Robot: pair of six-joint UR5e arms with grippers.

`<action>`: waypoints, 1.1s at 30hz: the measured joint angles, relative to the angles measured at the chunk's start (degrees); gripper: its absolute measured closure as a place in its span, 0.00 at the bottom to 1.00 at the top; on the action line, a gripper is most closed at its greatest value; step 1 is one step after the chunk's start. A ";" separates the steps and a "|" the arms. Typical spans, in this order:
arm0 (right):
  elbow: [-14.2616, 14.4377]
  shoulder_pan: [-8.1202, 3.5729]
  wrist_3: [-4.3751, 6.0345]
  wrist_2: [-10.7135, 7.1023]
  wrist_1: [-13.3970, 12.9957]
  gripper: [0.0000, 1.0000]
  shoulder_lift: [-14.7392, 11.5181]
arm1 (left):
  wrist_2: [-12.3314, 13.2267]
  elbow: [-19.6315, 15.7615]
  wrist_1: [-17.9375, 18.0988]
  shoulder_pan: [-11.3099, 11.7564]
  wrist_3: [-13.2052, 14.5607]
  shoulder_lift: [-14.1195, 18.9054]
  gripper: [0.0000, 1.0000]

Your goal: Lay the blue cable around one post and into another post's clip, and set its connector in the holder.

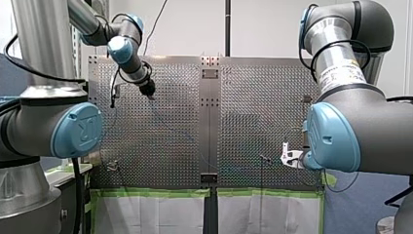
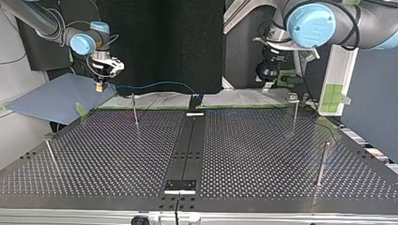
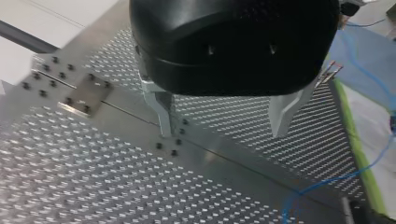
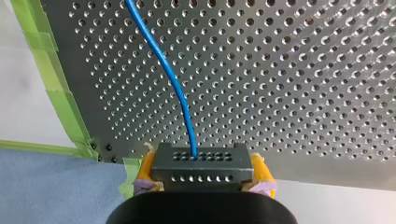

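The blue cable (image 4: pixel 173 81) runs from a black connector (image 4: pixel 201 161) out over the perforated table (image 4: pixel 303 84). My right gripper (image 4: pixel 203 170) is shut on that connector, yellow pads (image 4: pixel 145 168) on both sides, at the table's edge. In the top view my right gripper (image 2: pixel 100 86) hangs at the far left corner, and the cable (image 2: pixel 155 84) arcs from it toward the middle. My left gripper (image 3: pixel 224 122) is open with nothing between its metal fingers (image 3: pixel 161 109), above the left half of the table. In the front view my left gripper (image 1: pixel 147 90) is over the far left of the table.
Thin posts stand on the table (image 2: pixel 135 110), (image 2: pixel 294 111), (image 2: pixel 323 161), (image 2: pixel 51 154). A black block (image 2: pixel 195 101) sits at the far end of the centre rail in the top view. Green tape (image 4: pixel 56 88) lines the table's edge, beside a blue sheet (image 2: pixel 51 98).
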 joint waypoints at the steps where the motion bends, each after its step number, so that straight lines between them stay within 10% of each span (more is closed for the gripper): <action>1: 0.01 0.07 0.01 -0.06 -0.05 0.97 -0.01 | -0.39 -0.39 0.42 -0.41 -0.26 -0.41 0.01; 33: -0.03 0.97 0.66 -3.48 -1.51 0.97 0.03 | -12.38 -0.50 15.90 -15.90 -6.35 -15.90 0.01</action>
